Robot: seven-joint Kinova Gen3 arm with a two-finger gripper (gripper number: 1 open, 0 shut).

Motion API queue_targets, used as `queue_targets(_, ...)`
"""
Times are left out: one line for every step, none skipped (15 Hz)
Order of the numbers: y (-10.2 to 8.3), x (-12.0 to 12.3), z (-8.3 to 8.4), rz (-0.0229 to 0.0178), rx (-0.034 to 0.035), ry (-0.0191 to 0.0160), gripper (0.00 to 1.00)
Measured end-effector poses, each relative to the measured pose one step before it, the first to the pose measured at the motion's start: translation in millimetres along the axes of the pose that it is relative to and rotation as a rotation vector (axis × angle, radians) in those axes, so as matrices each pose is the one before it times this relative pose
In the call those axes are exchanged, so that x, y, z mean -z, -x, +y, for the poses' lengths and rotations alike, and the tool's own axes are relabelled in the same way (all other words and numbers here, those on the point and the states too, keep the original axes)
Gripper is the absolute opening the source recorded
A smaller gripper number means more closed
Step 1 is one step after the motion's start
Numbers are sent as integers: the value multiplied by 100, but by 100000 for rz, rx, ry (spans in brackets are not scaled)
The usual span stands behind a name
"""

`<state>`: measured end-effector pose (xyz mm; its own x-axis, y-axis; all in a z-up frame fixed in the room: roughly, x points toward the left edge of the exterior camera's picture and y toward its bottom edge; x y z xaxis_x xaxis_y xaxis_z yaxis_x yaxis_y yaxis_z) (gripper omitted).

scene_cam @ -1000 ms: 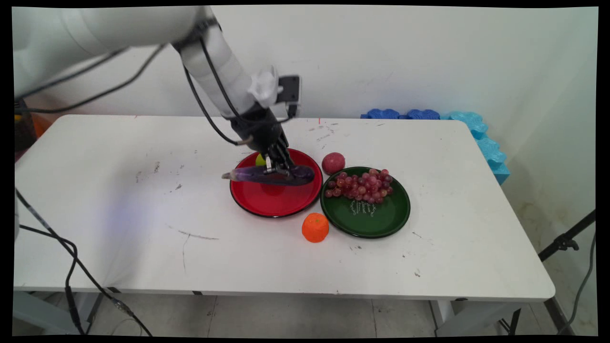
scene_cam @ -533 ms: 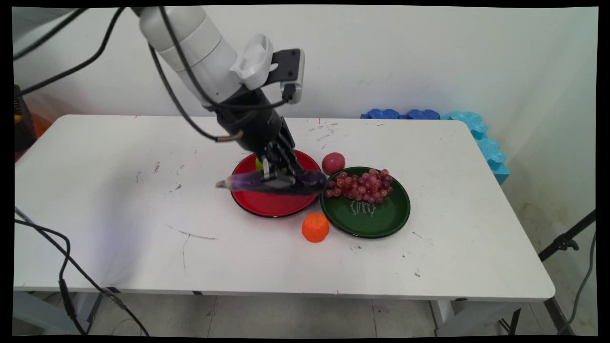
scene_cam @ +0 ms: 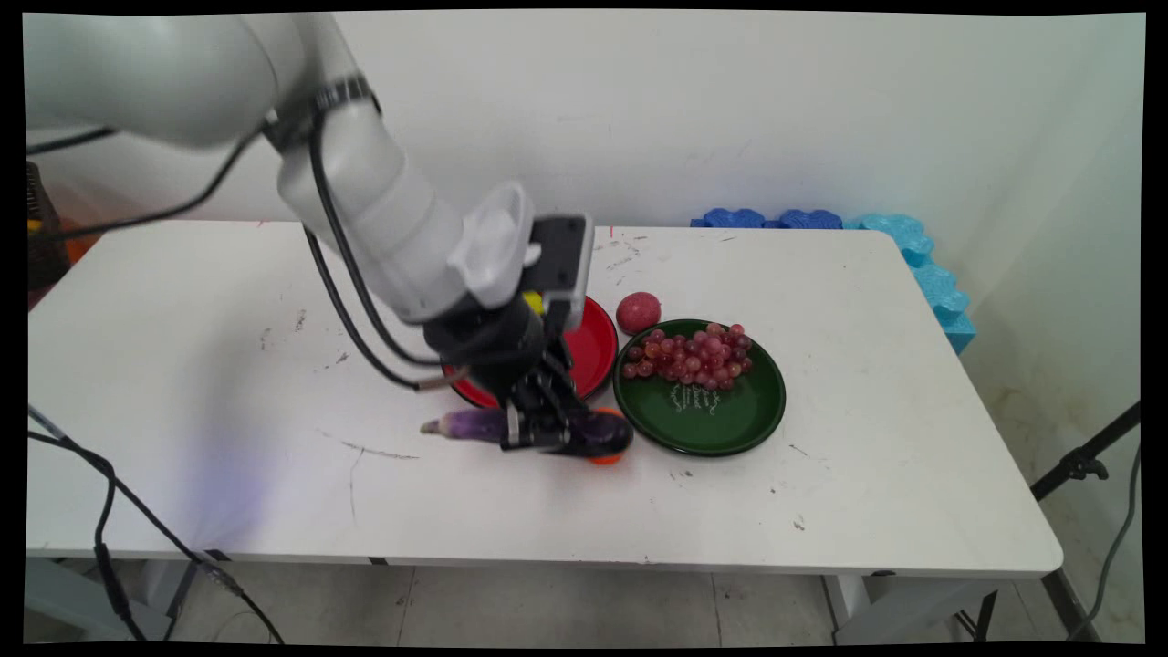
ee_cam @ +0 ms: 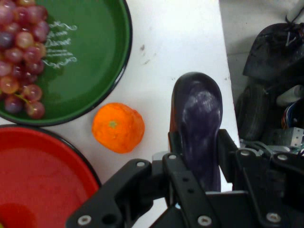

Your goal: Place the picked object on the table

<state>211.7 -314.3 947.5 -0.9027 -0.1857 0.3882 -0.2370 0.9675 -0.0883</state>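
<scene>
i am holding a purple eggplant (scene_cam: pixel 470 425) (ee_cam: pixel 197 109) in my gripper (scene_cam: pixel 538 429) (ee_cam: pixel 197 161), with the jaws closed around its middle. the eggplant is lying level. its stem end is pointing left and its rounded end is pointing right. it is hanging well above the near middle of the white tabletop (scene_cam: pixel 274 365), and it is not touching the surface.

just behind the rounded end, an orange (scene_cam: pixel 602 459) (ee_cam: pixel 118 127) is sitting on the tabletop. in the main view the eggplant is covering most of it. in the hand view the two are showing apart, side by side.

a little farther and to the right, a green plate (scene_cam: pixel 730 443) (ee_cam: pixel 95 71) is carrying a bunch of red grapes (scene_cam: pixel 689 356) (ee_cam: pixel 19 57) on its far half. the orange is resting just outside the plate's near-left rim.

left of the green plate, and just beside it, a red plate (scene_cam: pixel 593 351) (ee_cam: pixel 42 175) is lying partly hidden behind my wrist.

farther still, a small red round fruit (scene_cam: pixel 638 312) is sitting on the tabletop, close to the far rims of both plates.

at the far right corner, blue foam pieces (scene_cam: pixel 903 237) are running along the wall beside the tabletop.
</scene>
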Motion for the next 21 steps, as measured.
queue_targets(362, -1077, 263, -313, -79, -68, 0)
queue_targets(323, -889, 198, -260, 52, -34, 0)
queue_targets(321, -1000, 155, -216, 1, -84, 0)
queue_targets(303, -910, 135, -170, 159, -115, 0)
queue_targets(250, -746, 118, -102, 268, -65, 0)
queue_targets(254, -809, 114, -60, 225, -75, 0)
queue_targets(227, -738, 100, 5, 282, -100, 0)
queue_targets(191, -620, 80, 2, 320, -73, 0)
queue_targets(166, -681, 77, 271, 250, -65, 0)
queue_targets(142, -601, 63, 315, 218, -47, 0)
queue_targets(119, -504, 48, 267, 155, -40, 0)
queue_targets(103, -521, 52, 381, 233, 12, 0)
queue_targets(97, -478, 55, 353, 205, 24, 0)
queue_targets(83, -373, 51, 261, 132, 11, 0)
queue_targets(50, -224, 37, 158, 84, 10, 0)
queue_targets(68, -311, 51, 218, 115, 27, 0)
queue_targets(90, -319, 56, 250, 70, 10, 0)
queue_targets(72, -245, 40, 203, 26, 30, 0)
queue_targets(40, -145, 22, 151, -4, 38, 0)
queue_targets(78, -201, 40, 270, -21, 42, 100)
queue_targets(66, -119, 36, 277, -28, 48, 100)
